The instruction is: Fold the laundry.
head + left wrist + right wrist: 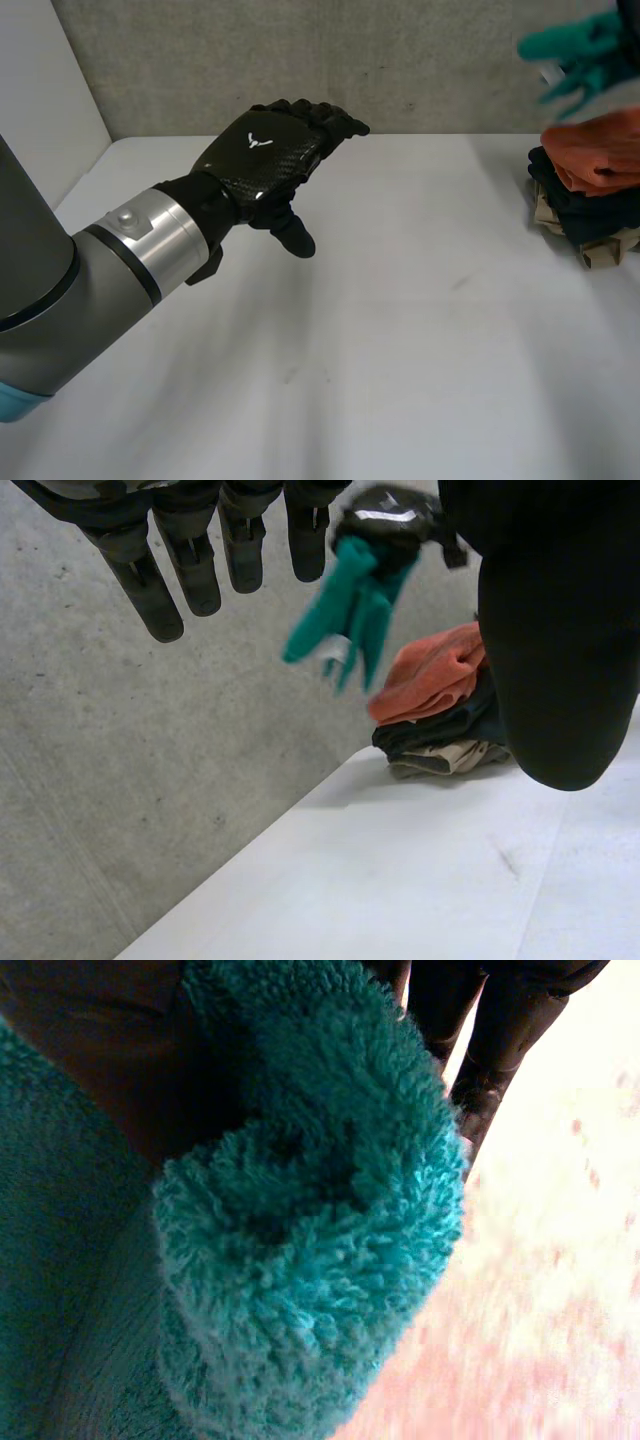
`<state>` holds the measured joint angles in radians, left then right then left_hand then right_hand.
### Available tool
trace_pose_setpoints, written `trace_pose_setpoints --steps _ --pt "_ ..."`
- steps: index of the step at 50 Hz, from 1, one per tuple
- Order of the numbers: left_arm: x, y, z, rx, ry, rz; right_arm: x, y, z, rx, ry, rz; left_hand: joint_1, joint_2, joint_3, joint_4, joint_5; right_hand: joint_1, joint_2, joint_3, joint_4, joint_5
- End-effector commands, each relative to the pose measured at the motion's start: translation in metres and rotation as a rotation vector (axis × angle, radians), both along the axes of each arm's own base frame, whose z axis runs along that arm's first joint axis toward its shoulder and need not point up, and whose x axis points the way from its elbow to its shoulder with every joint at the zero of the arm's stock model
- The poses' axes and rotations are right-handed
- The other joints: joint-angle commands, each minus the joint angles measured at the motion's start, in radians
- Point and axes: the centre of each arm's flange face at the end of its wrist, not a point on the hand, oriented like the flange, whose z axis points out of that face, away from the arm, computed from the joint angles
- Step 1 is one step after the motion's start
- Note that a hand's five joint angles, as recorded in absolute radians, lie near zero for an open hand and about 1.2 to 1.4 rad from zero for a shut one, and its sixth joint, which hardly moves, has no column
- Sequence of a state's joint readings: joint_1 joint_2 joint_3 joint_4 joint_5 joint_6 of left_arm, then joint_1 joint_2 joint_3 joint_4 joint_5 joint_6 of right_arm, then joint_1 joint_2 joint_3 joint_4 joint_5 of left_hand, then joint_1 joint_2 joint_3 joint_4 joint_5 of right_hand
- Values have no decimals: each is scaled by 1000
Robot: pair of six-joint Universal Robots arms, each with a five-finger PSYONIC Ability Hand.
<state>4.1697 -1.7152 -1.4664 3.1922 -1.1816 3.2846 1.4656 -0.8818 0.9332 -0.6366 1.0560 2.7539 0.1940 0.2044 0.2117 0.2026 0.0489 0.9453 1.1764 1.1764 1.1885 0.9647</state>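
We take the stack of folded clothes (pixel 585 200) as our marker. It sits on the white desk (pixel 400 350) and shows 3 layers: an orange piece (pixel 600 150) on top, a dark piece (pixel 575 212) under it and a beige piece (pixel 600 252) at the bottom. Above the stack, clear of its orange top, a teal terry cloth (pixel 580 50) hangs in the air. In the left wrist view this cloth (pixel 345 605) dangles from the right hand (pixel 390 515), which is raised over the stack (pixel 440 725). In the right wrist view the fluffy cloth (pixel 300 1240) is bunched into a thick roll against the palm, with the dark fingers (pixel 500 1045) beside it, so we read that hand as closed on the cloth. The left hand (pixel 275 150) hovers well apart from the stack, across a bare stretch of desk. Its back is up, its fingers are straight and side by side, its thumb points down, and it holds nothing. In its own wrist view the fingers (pixel 190 570) reach straight out, the thumb (pixel 560 660) stands apart from them, and the stack lies beyond the fingertips. Behind the stack rises a grey concrete wall (pixel 350 60).
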Motion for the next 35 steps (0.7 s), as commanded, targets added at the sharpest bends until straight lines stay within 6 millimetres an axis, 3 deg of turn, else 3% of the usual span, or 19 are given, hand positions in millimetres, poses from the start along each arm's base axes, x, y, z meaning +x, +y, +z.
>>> trace_pose_setpoints --steps 1,3,9,14,25,32,33,34,35 --pt "0 0 -2 5 -5 -1 -69 -2 -87 170 43 -75 31 21 14 23 2 451 220 220 208 257" --pt "0 0 -3 7 -5 -1 -83 3 -105 210 57 -92 31 21 14 23 2 451 220 220 208 257" --pt "-1 0 -3 8 -6 -2 -99 17 -124 278 52 -109 31 21 14 23 2 451 220 220 208 257" --pt "-1 1 -3 7 -5 -2 -97 24 -115 282 48 -100 31 21 14 23 2 451 220 220 208 257" --pt "-1 2 -2 5 -5 -4 -93 40 -73 294 -27 -73 31 21 14 23 2 451 220 220 208 257" --pt "-1 3 -2 5 -5 -7 -98 29 -102 402 -58 -82 28 18 11 20 -1 451 220 220 208 257" --pt "-1 3 -2 5 -5 -7 -99 28 -104 414 -61 -86 28 18 11 20 -1 344 113 113 101 151" --pt "-1 3 -2 5 -5 -7 -99 29 -103 435 -60 -91 28 18 11 20 -1 32 -199 -199 -211 -162" --pt "-1 3 -2 7 -4 -7 -98 30 -103 445 -58 -94 25 15 8 17 -4 -136 -368 -368 -380 -330"
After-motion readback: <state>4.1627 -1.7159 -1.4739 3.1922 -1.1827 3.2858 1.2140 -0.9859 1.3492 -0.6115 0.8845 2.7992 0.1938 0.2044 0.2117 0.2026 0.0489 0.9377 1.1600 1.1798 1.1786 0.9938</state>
